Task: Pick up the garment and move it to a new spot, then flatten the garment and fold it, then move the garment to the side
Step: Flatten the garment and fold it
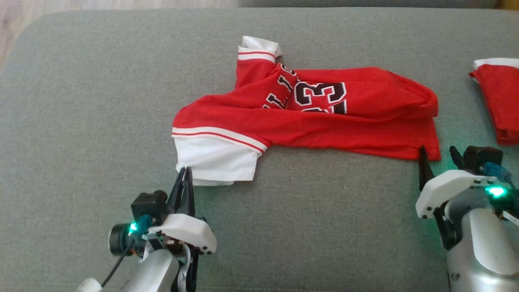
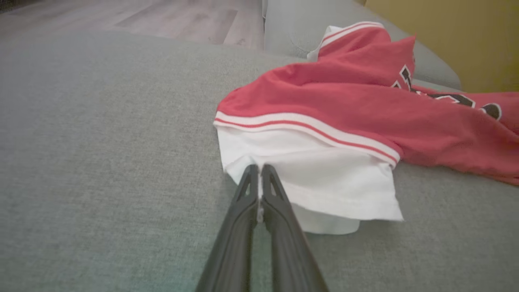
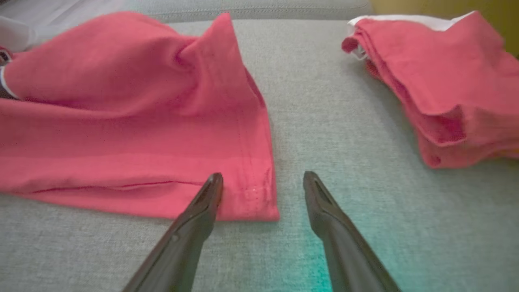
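Looks like step one, the pick-up, with the garment [image 1: 324, 121] lying crumpled mid-cushion on the grey sofa [image 1: 101, 101], well apart from a folded red pile [image 1: 500, 101] at the right. Got the left gripper [image 2: 258, 167] pinched shut on the white sleeve edge [image 2: 316, 178], and the right gripper [image 3: 262, 175] wide open, holding nothing, straddling the red hem corner [image 3: 259, 202]. Needs those right jaws closed on that corner next — then probably a level lift with both.

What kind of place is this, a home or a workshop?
Probably a home living room: the red jersey lies on a grey fabric sofa cushion, with wooden floor beyond it.
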